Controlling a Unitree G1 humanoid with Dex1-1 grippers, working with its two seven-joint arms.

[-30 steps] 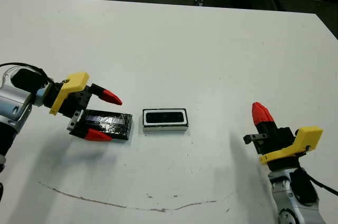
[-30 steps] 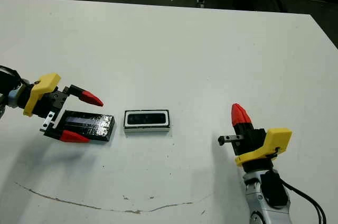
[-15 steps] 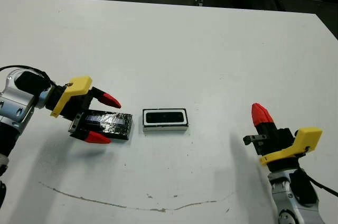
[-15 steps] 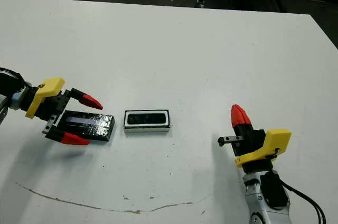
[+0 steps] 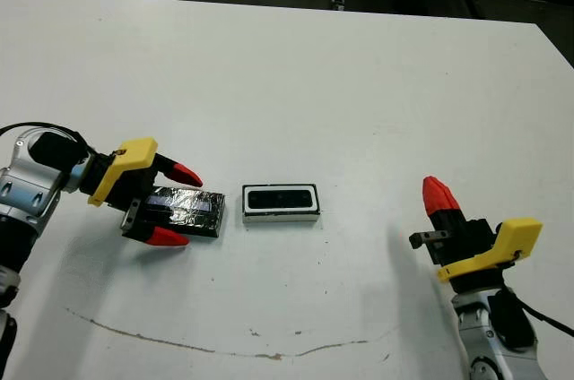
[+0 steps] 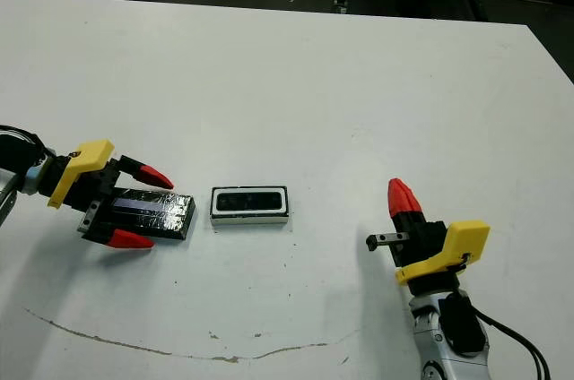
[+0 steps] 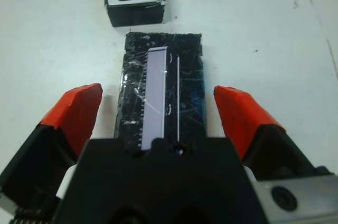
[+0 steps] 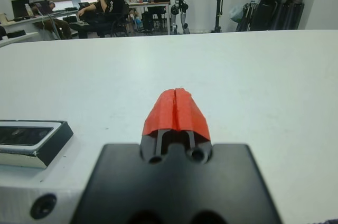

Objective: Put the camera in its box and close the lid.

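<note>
Lid (image 5: 184, 211) straddled by left end effector (image 5: 176, 203).

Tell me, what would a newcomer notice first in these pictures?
The left claw, its red fingers spread wide around the crinkled black lid lying flat on the white table. Just right of the lid sits the box with the camera inside. At the right, the right claw hovers shut.

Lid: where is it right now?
The lid lies flat on the table's left side, just left of the box, between the open left gripper's fingers.
</note>
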